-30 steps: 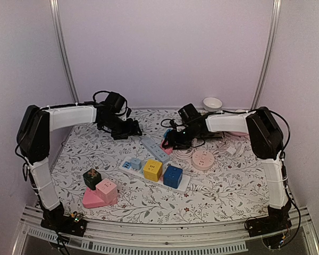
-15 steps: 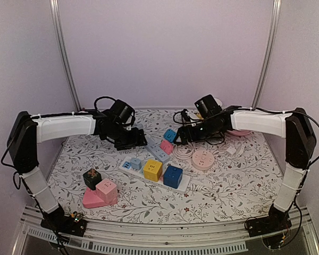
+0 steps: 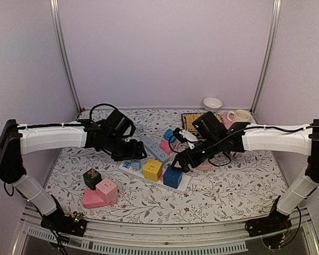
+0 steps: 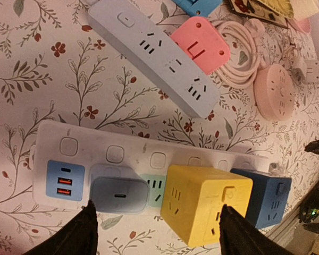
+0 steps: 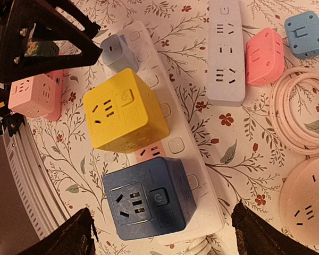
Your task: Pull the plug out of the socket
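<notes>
The table (image 3: 223, 186), covered in a floral pattern, carries everything. The left end effector (image 4: 158, 208) hangs over the near-left part of it with its fingers spread wide, holding nothing. In the left wrist view they straddle the pale blue plug (image 4: 119, 194) and the yellow cube adapter (image 4: 207, 204). The right end effector (image 5: 159, 212) is also spread wide and empty, hovering above the blue cube adapter (image 5: 149, 199).

The white power strip (image 4: 117, 154) lies flat and diagonal near the middle of the table. A second, pale power strip (image 4: 159, 58) lies further back, apart from the first. A coiled pink cable (image 4: 239, 58) and a round pink socket (image 4: 274, 95) lie to the right of it, and a pink adapter (image 4: 201, 45) sits against its side.

On the white strip, the blue cube sits at the right end, the yellow cube just beside it, and the pale blue plug is seated next to the yellow cube, near the strip's USB end.
</notes>
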